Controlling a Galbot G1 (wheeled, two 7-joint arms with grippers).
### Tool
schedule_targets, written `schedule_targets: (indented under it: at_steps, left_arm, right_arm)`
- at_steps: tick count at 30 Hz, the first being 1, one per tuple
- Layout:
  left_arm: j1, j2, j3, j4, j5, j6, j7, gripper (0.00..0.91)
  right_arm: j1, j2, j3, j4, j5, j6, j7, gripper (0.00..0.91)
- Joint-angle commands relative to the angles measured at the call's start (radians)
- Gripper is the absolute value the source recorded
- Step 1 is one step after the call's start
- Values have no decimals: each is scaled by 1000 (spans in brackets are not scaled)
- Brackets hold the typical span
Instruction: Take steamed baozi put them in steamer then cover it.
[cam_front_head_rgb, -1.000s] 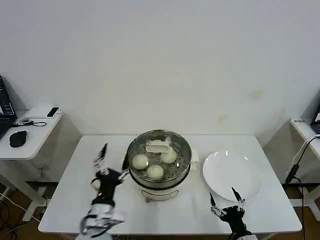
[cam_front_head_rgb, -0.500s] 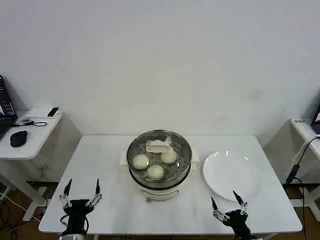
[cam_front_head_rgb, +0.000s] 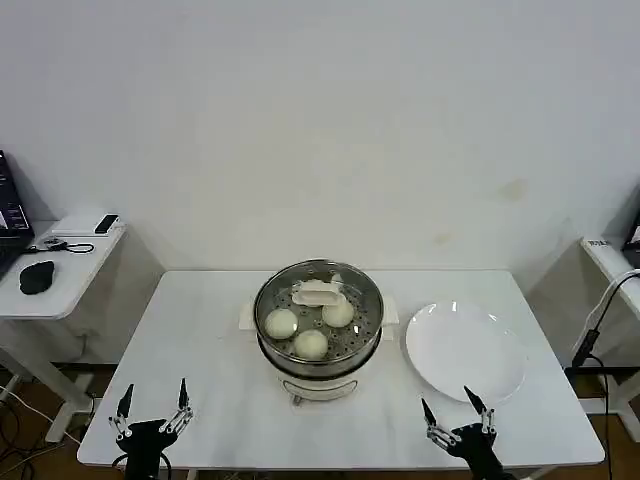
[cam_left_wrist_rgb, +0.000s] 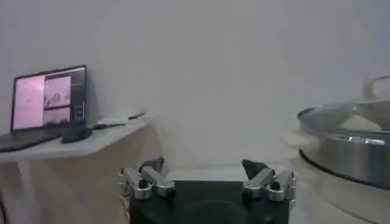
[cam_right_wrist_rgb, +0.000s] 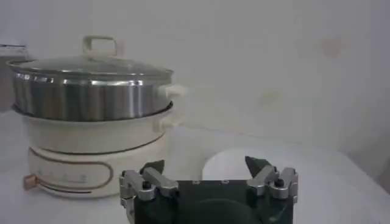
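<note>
The steamer (cam_front_head_rgb: 322, 383) stands mid-table, a steel pot on a cream base. The glass cover (cam_front_head_rgb: 318, 293) rests on it. Three steamed baozi (cam_front_head_rgb: 281, 323) show through the glass on the perforated tray. My left gripper (cam_front_head_rgb: 152, 408) hangs open and empty at the table's front left edge, well clear of the pot. My right gripper (cam_front_head_rgb: 457, 420) is open and empty at the front right edge, just in front of the plate. The right wrist view has the covered steamer (cam_right_wrist_rgb: 91, 100) beyond my right gripper (cam_right_wrist_rgb: 206, 167). In the left wrist view the steamer's rim (cam_left_wrist_rgb: 344, 131) lies beyond my left gripper (cam_left_wrist_rgb: 204, 167).
An empty white plate (cam_front_head_rgb: 465, 352) lies right of the steamer; the same plate (cam_right_wrist_rgb: 244, 167) lies ahead of the right fingers. A side table (cam_front_head_rgb: 60, 265) with a mouse stands at the far left, and a laptop (cam_left_wrist_rgb: 49, 100) is on it. Another desk edge (cam_front_head_rgb: 610, 260) is at the far right.
My left gripper has dropped back from beside the steamer to the table's front left edge. The right gripper has barely shifted. The steamer, cover and baozi are unmoved.
</note>
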Motion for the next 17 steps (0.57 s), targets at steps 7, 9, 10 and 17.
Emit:
schedule_targets:
  at_steps: [7,9,10,17]
  left_arm:
    - [11,7,2,20,-16,2,14,907]
    - [10,4,4,12,-11,12,14,907]
    - [10,2,6,10,-8,17,14,907]
    - [16,-5,9,11,8,17,20,907]
  right_arm:
    - [11,-48,-44,-23,22,-9,27,907]
    - [12,-48,-51,-24,22,-9,32,907]
    - [14,-47,-52,-24,22,-8,32,907]
    - [27,-26,-52,-44,-52,17,55,907]
